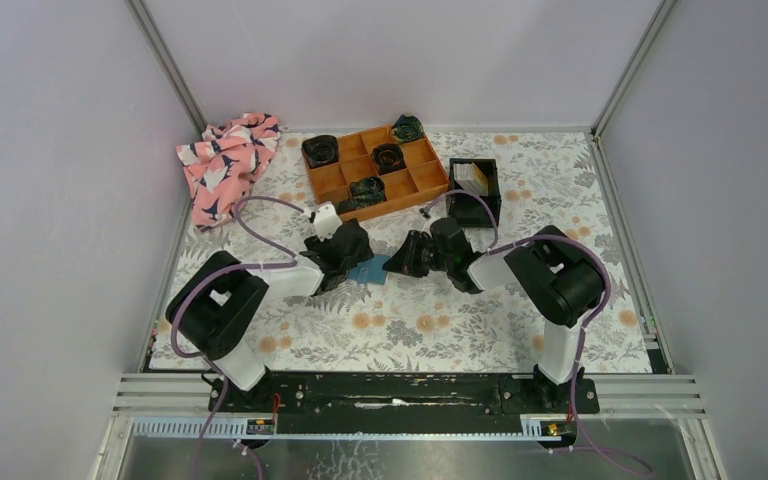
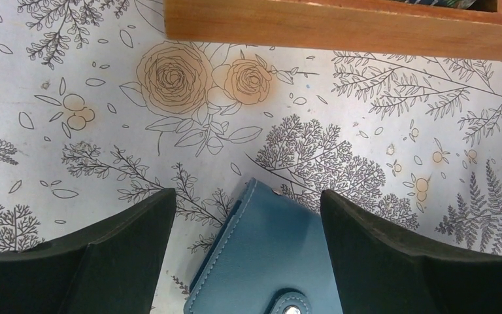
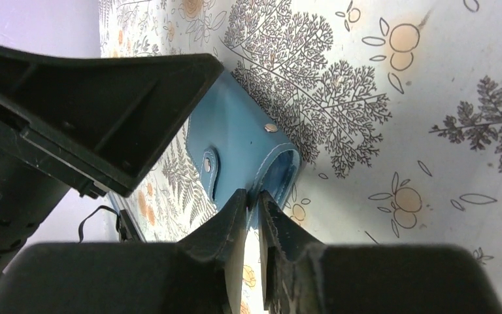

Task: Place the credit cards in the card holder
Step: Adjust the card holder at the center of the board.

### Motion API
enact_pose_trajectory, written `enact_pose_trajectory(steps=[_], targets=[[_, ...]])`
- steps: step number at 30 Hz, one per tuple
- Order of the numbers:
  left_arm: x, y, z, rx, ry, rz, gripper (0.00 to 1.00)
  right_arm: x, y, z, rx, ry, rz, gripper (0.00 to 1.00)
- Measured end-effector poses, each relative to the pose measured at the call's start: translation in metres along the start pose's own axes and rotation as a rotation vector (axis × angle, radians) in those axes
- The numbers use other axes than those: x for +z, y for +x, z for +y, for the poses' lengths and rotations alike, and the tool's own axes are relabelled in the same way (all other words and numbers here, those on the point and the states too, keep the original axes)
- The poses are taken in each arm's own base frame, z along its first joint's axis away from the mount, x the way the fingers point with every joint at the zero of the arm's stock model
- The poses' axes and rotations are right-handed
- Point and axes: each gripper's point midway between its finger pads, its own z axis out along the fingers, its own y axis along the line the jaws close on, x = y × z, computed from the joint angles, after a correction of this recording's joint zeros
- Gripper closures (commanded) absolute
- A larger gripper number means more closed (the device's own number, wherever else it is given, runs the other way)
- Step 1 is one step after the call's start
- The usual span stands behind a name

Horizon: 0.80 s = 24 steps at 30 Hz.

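Observation:
The teal card holder (image 1: 370,270) lies closed on the floral mat between my two grippers. In the left wrist view it (image 2: 268,261) sits between the spread fingers of my open left gripper (image 2: 247,196), with its snap tab at the bottom edge. My left gripper (image 1: 345,255) does not grip it. My right gripper (image 3: 253,196) is shut on the edge of the holder's cover (image 3: 235,131); it also shows in the top view (image 1: 400,262). The credit cards (image 1: 471,178) stand as a pale stack in the small black bin (image 1: 490,195) at the back right.
An orange compartment tray (image 1: 422,190) with several dark rolled items stands behind the grippers; its wooden side (image 2: 340,26) fills the top of the left wrist view. A pink patterned cloth (image 1: 225,160) lies at the back left. My left gripper's body (image 3: 104,98) looms beside the holder.

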Motion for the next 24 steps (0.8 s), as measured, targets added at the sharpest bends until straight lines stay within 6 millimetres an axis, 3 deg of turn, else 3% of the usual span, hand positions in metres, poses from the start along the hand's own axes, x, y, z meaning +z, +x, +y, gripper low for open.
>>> enact_pose_trajectory(steps=[10, 19, 24], targets=[[-0.008, 0.008, 0.001, 0.000, 0.025, -0.009, 0.16, 0.005, -0.016, 0.001, -0.085, 0.057, 0.047, 0.81], [-0.014, 0.013, 0.004, -0.013, 0.049, -0.018, 0.20, 0.002, -0.045, -0.017, -0.109, 0.106, 0.099, 0.78], [-0.020, 0.017, 0.004, -0.023, 0.065, -0.016, 0.19, 0.004, -0.049, -0.019, -0.142, 0.121, 0.137, 0.75]])
